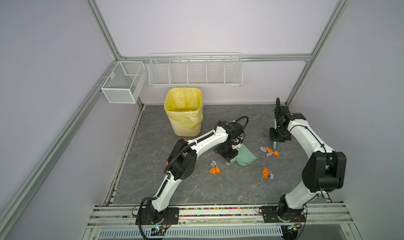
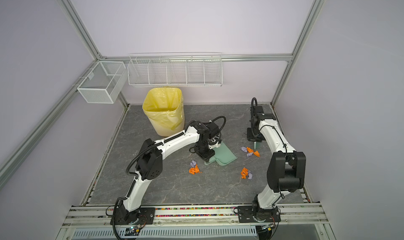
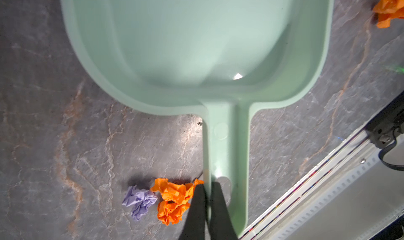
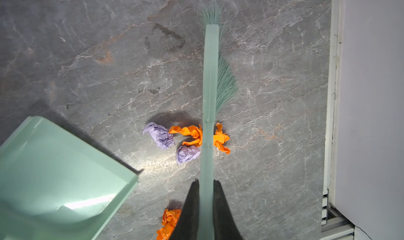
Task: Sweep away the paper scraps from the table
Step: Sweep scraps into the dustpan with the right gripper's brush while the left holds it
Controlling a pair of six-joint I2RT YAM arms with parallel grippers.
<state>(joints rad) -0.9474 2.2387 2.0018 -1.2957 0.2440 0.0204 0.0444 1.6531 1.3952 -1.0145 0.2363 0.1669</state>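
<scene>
Left wrist view: my left pincer (image 3: 206, 206) clamps the dustpan (image 3: 196, 42) handle; right pincer (image 4: 206, 206) grips the brush (image 4: 210, 74); in a top view, paper scraps (image 1: 270, 151) at dustpan's three o'clock.

dustpan (image 3: 196, 42): mouth cut off by edge | orange scrap (image 1: 167, 163): half-hidden behind left arm (image 1: 207, 140)

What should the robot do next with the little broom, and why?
Probably sweep the pale green plastic brush, gripped by the right fingers, toward the mint green plastic dustpan. The nearest crumpled orange and lavender paper scraps lie mostly between brush and dustpan's open edge, and the dustpan looks empty.
</scene>
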